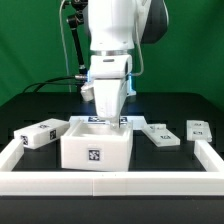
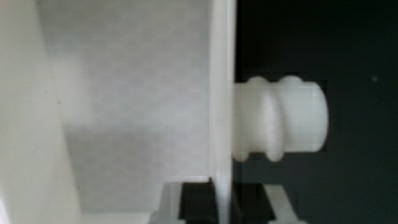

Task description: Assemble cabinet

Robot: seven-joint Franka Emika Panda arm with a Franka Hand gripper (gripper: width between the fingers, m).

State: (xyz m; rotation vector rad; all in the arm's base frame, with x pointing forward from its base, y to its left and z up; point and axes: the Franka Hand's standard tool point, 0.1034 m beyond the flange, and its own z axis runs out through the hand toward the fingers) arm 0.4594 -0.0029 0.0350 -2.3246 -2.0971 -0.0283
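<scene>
In the exterior view the white arm reaches straight down in the middle of the black table (image 1: 40, 108). Its gripper (image 1: 108, 114) is lowered onto the back rim of the cabinet body (image 1: 97, 148). That is a white open-topped box standing upright near the front, with a square tag on the face turned toward the camera. A white tagged block (image 1: 42, 133) lies toward the exterior view's left of it, close by but apart. Two flatter tagged parts lie on the exterior view's right, one (image 1: 158, 134) near the box and another (image 1: 198, 130) farther out. A low white border rail (image 1: 110, 187) runs along the front and up both sides. From here I cannot see the fingers clearly.

In the wrist view the cabinet body (image 2: 107, 110) fills one side as a broad white wall seen edge-on against the dark table. A ridged white knob (image 2: 285, 118) sticks out of that wall on the dark side. The gripper (image 2: 231, 203) straddles the wall's thin edge. Its dark fingers (image 2: 196, 205) press in on either side, so it looks clamped on the wall.
</scene>
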